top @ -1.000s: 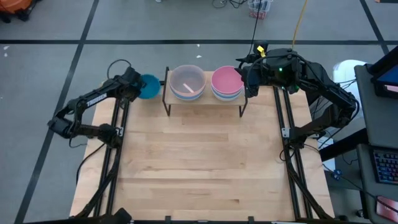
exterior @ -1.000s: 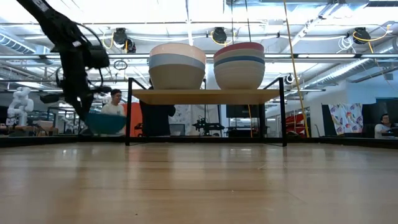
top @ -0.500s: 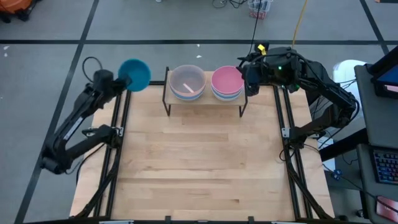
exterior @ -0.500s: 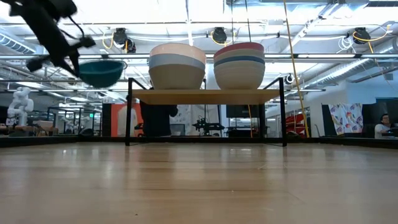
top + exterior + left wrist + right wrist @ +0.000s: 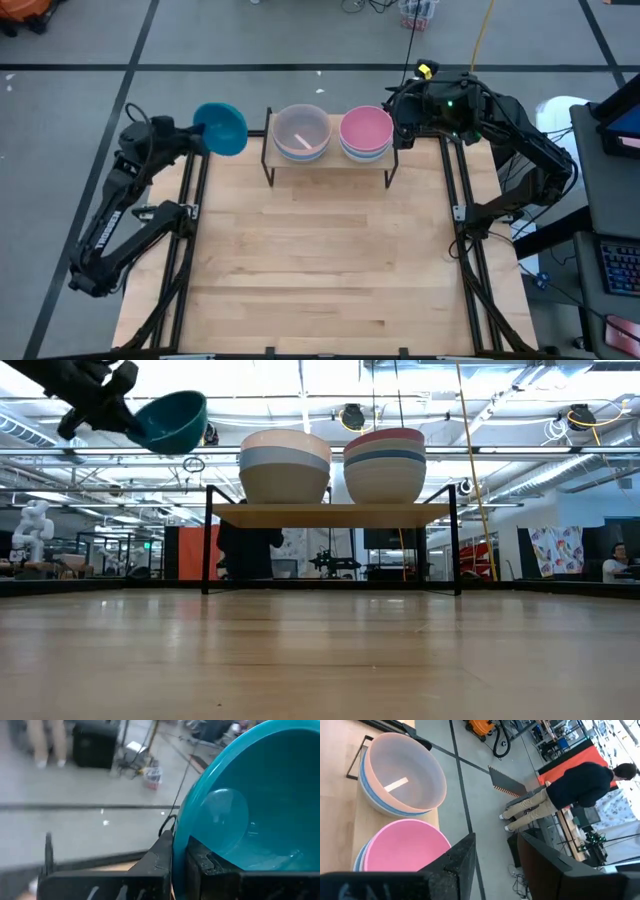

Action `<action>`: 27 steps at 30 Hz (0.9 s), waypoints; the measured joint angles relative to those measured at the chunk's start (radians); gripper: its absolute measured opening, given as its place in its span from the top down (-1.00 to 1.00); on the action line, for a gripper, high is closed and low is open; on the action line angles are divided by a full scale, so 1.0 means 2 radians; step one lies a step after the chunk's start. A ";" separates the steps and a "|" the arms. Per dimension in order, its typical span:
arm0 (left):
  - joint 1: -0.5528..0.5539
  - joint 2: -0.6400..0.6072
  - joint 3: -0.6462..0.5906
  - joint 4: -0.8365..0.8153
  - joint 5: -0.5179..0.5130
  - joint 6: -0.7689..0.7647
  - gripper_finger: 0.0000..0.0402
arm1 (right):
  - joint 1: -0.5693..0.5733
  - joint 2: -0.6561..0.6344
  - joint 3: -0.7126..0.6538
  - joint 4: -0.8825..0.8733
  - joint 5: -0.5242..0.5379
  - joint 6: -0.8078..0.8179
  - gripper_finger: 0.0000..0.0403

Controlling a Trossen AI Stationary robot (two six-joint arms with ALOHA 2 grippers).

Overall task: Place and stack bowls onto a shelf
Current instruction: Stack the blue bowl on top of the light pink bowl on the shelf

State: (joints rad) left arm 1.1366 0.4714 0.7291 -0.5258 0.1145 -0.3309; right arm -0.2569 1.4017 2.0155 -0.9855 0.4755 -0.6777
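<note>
since a second ago the left gripper [image 5: 205,135], clamped on the teal bowl [image 5: 222,127], rose upper left; two stacks fill the shelf [image 5: 330,160]; right gripper [image 5: 400,125] empty, slightly parted.

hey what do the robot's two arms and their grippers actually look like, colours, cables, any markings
Both are dark, near-black jointed arms made of slim tubular links. The left arm carries faint white lettering along one link and a thin black cable looping near its wrist. The right arm is bulkier at the wrist, with a green indicator light and a yellow tag. The left gripper has flat, blocky black fingers.
</note>
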 joint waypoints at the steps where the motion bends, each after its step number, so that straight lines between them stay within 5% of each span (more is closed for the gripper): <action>1: 0.000 0.002 0.000 0.009 0.007 0.019 0.92 | 0.000 0.000 0.000 0.000 0.000 0.004 0.31; 14: -0.012 0.035 0.058 0.063 0.093 0.179 0.92 | 0.000 0.000 0.000 0.000 0.000 0.111 0.31; 27: -0.085 0.283 0.366 -0.122 0.066 0.226 0.92 | 0.000 0.000 0.000 0.000 0.000 0.137 0.31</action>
State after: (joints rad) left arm 0.9670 1.0377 1.4619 -0.7697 0.2460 0.1215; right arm -0.2565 1.4017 2.0155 -0.9854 0.4751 -0.4046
